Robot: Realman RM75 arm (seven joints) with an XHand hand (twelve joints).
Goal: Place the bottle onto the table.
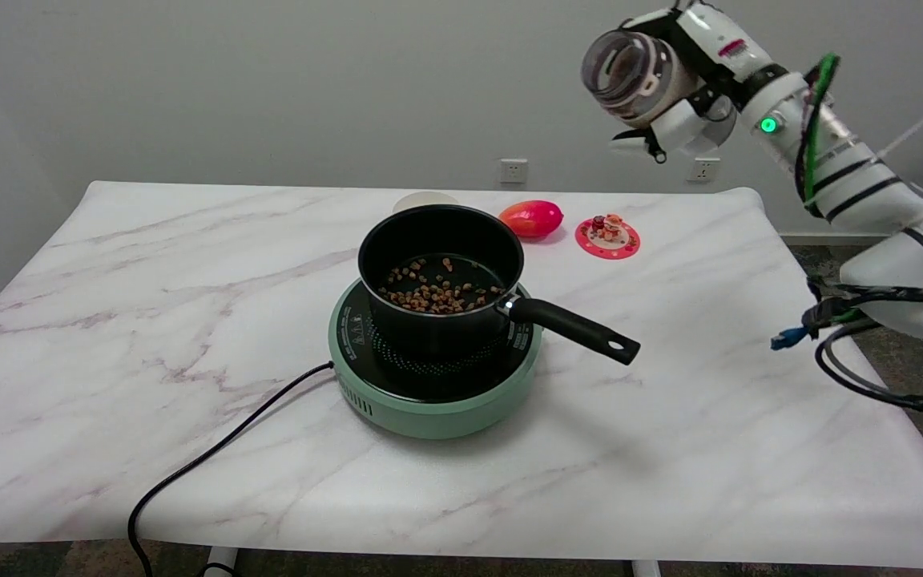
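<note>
- The marble table (710, 449) spreads wide below, with bare surface to the right of the green cooker (429, 401) and its black pot (437, 276): that looks like the landing zone.
- The right arm (870, 184) reaches in from the lower right, raised high above the far right corner.
- The right hand (690, 96) is up there, fingers wrapped around the bottle.
- The bottle (626, 72) is tipped on its side, open mouth toward the camera, well clear of the table.
- Carry step, I'd say; next it needs righting, lowering, then release.
</note>
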